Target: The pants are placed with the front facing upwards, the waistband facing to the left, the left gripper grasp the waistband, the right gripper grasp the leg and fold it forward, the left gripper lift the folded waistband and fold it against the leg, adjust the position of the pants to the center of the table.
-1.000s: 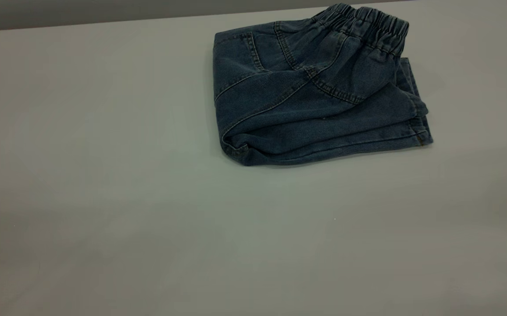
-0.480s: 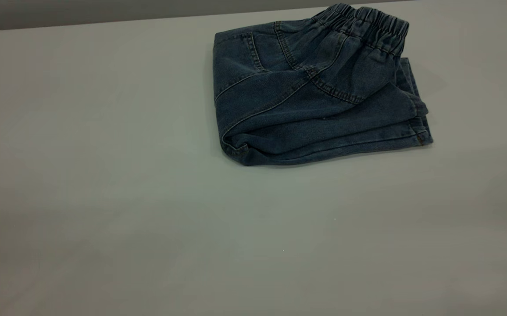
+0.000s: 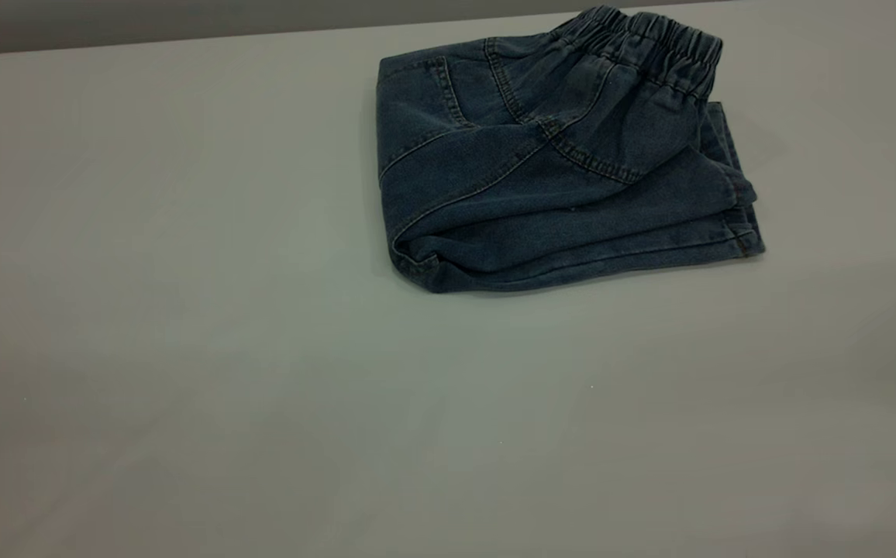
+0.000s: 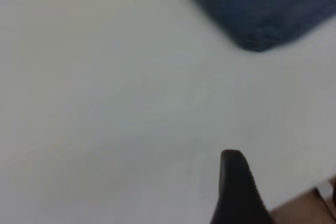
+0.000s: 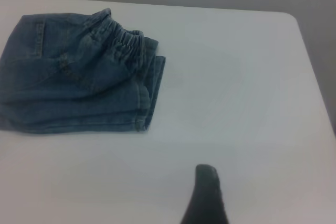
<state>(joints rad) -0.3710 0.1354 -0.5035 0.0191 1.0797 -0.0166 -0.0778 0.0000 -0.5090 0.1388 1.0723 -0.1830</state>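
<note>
Exterior: your pants point(image 3: 556, 170) lie folded, waistband point(image 3: 649, 46) on top, at the desk's point(image 3: 184, 349) far right, off centre; centring looks left, no arms in sight | Left wrist: left hand point(image 4: 236, 187) well clear, spread unclear | Right wrist: right hand point(image 5: 206, 195) apart, can't tell; nothing blocks.

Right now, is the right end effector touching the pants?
Apart. The right wrist view shows bare table between the right end effector's fingertip and the folded pants; the exterior view shows no arm near them.
</note>
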